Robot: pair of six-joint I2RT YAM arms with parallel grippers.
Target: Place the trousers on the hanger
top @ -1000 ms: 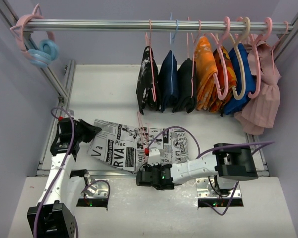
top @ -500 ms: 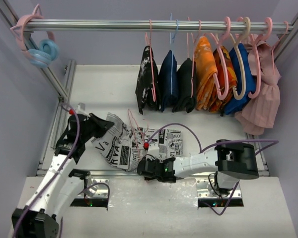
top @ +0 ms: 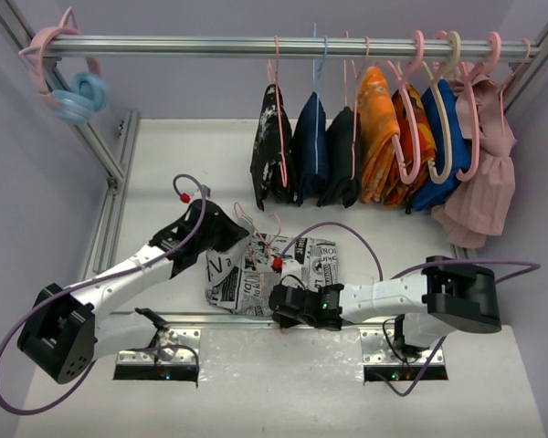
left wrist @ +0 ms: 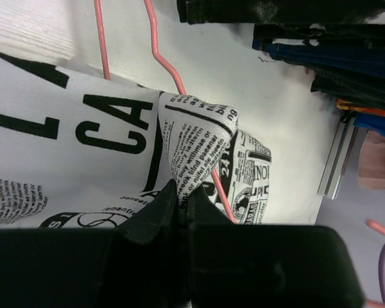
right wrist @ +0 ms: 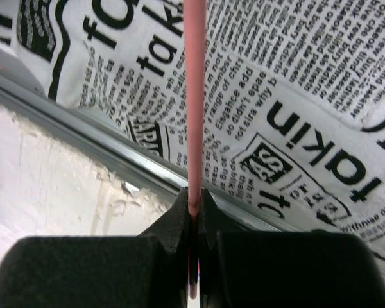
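On table [top: 183, 164] at its near edge, trousers [top: 230, 281] lie bunched, left claw [left wrist: 179, 192] clamped on a raised fold, right claw [right wrist: 194, 196] clamped on hanger [right wrist: 194, 96] wire, which seemingly crosses the cloth.

Both arms are white tubes with black joint housings; the left arm [top: 119, 274] carries a purple cable [top: 189, 177] (red fittings at its loop); the right arm [top: 384, 294] shows green lights [top: 324, 297] by its wrist; the jaws are matte black.

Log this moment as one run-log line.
left gripper: shut on white newspaper-print cloth trousers | right gripper: shut on thin pale-pink wire hanger | scene: trousers bunched on white table
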